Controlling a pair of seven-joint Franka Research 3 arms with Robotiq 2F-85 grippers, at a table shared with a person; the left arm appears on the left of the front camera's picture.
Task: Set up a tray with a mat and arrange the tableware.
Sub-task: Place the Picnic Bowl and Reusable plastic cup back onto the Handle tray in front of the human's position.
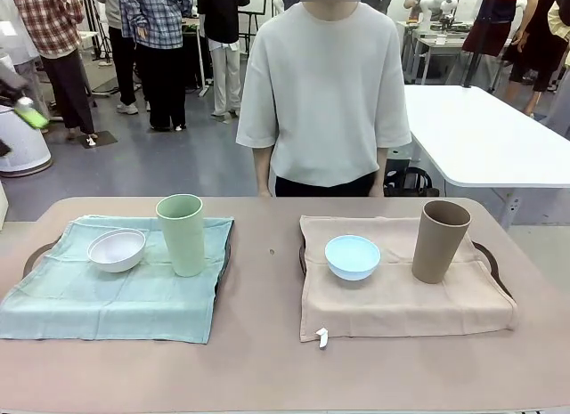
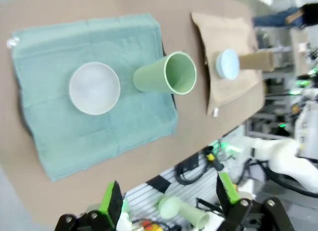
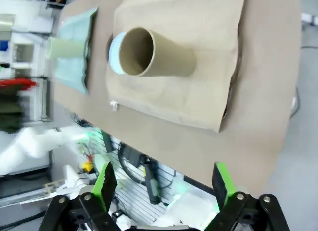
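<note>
On the left, a dark tray (image 1: 34, 255) carries a green mat (image 1: 116, 294). A white bowl (image 1: 117, 249) and a pale green cup (image 1: 182, 234) stand on that mat. On the right, a second tray (image 1: 491, 257) carries a tan mat (image 1: 401, 298) with a light blue bowl (image 1: 353, 256) and a tan-brown cup (image 1: 439, 240). My left gripper (image 2: 169, 193) hangs open, high up, off to the side of the green mat (image 2: 99, 126), the white bowl (image 2: 94, 88) and the green cup (image 2: 166, 74). My right gripper (image 3: 163, 184) is open, high up, off to the side of the tan-brown cup (image 3: 154, 54) and the tan mat (image 3: 198, 92).
A person (image 1: 325, 93) in a pale shirt stands at the table's far edge, arms down. Bare tabletop (image 1: 267, 280) lies between the two trays and along the near edge. A white table (image 1: 481, 133) stands behind on the right. Several people are farther back.
</note>
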